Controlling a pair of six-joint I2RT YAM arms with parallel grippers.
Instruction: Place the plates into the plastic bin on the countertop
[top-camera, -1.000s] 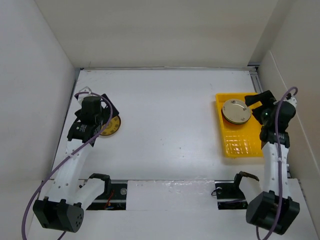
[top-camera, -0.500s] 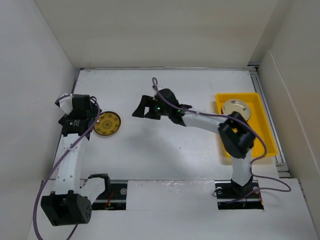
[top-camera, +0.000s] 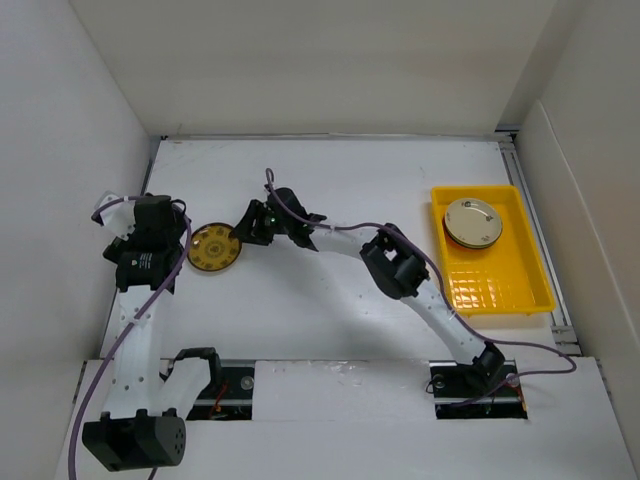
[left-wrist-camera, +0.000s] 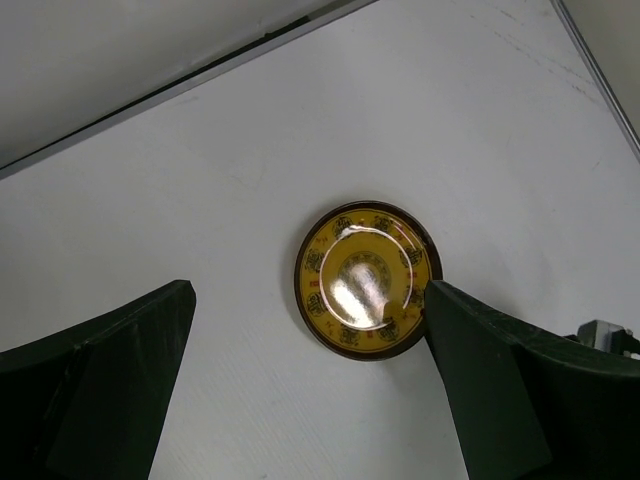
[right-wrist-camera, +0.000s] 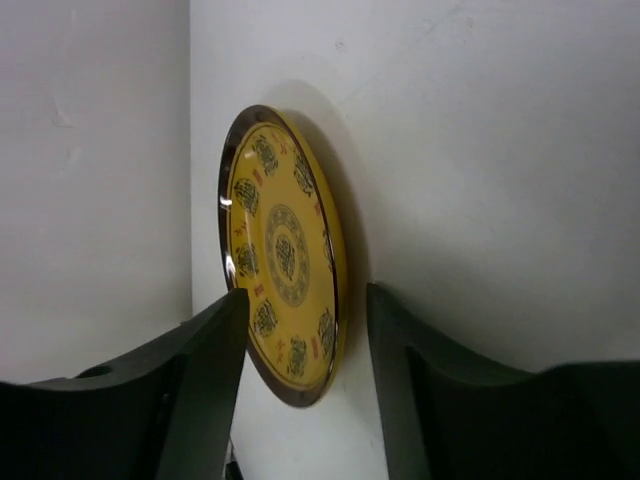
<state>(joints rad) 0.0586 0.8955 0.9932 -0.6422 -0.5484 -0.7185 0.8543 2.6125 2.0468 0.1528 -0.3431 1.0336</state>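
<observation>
**First speaker:** Where is the loose plate?

**Second speaker:** A brown-and-yellow plate (top-camera: 215, 248) lies flat on the white surface (top-camera: 330, 190), toward the left side. It is well apart from the yellow bin (top-camera: 540, 275), which stands at the right edge.

**First speaker:** What does the bin hold?

**Second speaker:** A cream plate (top-camera: 473, 222) rests at its far end. The near part shows bare gridded floor.

**First speaker:** What is the right arm doing?

**Second speaker:** It stretches from its base across the surface to the left. The right gripper (top-camera: 248, 228) sits just beside the patterned plate's right rim. The right wrist camera shows its jaws spread, one on each side of the plate's nearest edge. Whether they touch the plate cannot be told.

**First speaker:** And the left arm?

**Second speaker:** The left gripper (left-wrist-camera: 308, 300) hangs by the plate's left side with its jaws spread wide and nothing between them. Its wrist camera sees the plate lying on the surface between the two dark fingers, with glare on its middle.
</observation>
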